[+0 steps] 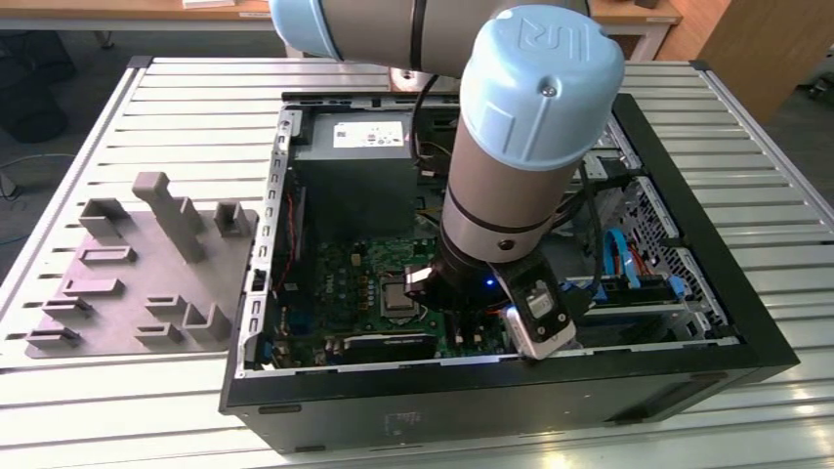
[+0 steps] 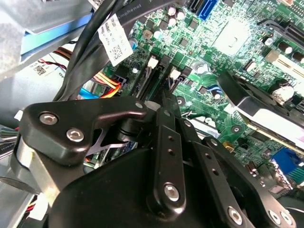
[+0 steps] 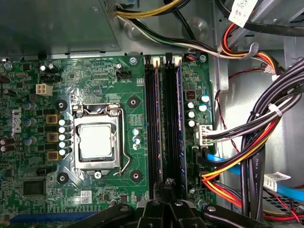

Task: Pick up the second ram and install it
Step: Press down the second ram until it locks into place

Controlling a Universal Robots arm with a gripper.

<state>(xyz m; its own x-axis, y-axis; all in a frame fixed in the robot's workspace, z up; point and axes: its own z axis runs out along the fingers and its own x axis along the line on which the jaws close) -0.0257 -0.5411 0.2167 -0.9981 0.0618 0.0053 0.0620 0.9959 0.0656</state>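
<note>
In the first wrist view a thin bluish ram stick with dark chips [image 3: 179,123] stands on edge in one of the long black memory slots [image 3: 151,123]. I cannot tell whether it is the second ram. My gripper [image 3: 168,183] is low over the motherboard [image 3: 128,80]. Its tips are shut together at one end of the slots, right beside that stick. Nothing shows plainly between them. In the second wrist view the black fingers [image 2: 167,142] point at the slots' white latches [image 2: 152,61]. In the exterior view the arm [image 1: 521,176] reaches down into the open computer case [image 1: 729,322].
Bundles of black, red, yellow and orange cables [image 3: 256,156] crowd one side of the slots. The processor socket [image 3: 96,141] lies on the other side. A grey fixture block with upright posts [image 1: 144,274] sits on the slatted table at the exterior view's left. The power supply [image 1: 358,147] sits in the case's far left corner.
</note>
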